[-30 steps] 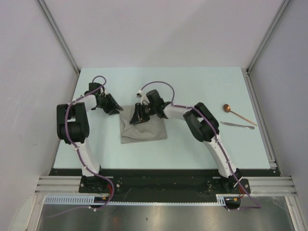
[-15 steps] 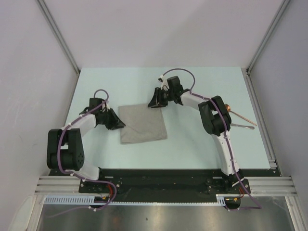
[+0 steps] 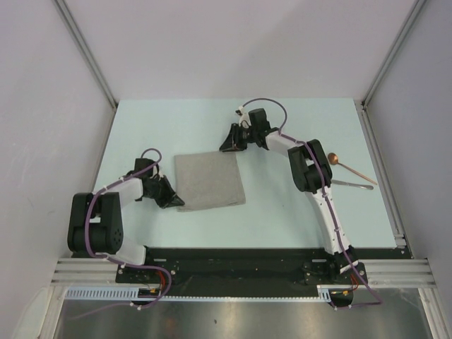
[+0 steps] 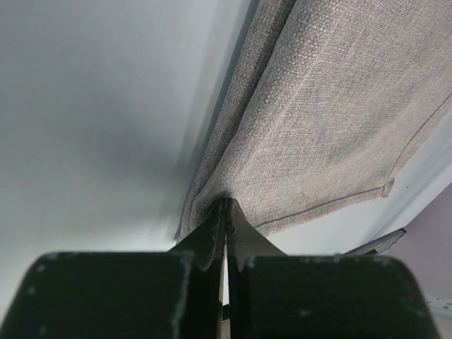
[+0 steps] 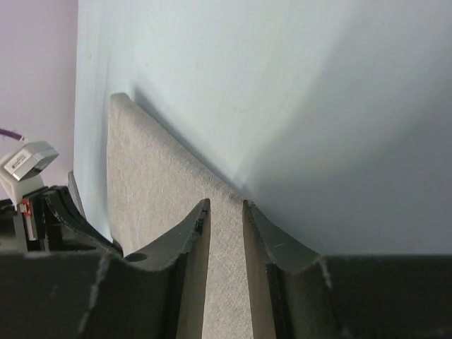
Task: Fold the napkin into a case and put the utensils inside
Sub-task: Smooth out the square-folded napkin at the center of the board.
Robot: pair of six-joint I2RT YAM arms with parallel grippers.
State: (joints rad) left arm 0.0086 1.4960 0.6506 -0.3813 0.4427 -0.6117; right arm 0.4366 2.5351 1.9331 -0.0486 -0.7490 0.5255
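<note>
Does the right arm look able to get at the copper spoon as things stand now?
Probably yes: the spoon lies uncovered beside that arm's elbow; the right gripper, at the napkin's far corner, must swing back.

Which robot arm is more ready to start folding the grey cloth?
The left. The left gripper is pinched shut on the napkin at its near left corner, so it could lift and fold right away. The right gripper sits at the far right corner with its jaws apart, gripping nothing yet.

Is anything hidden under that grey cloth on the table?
The napkin lies flat on the pale table, with no bump showing. What is directly beneath is covered. The spoon and the silvery utensil lie uncovered, off to its right.
</note>
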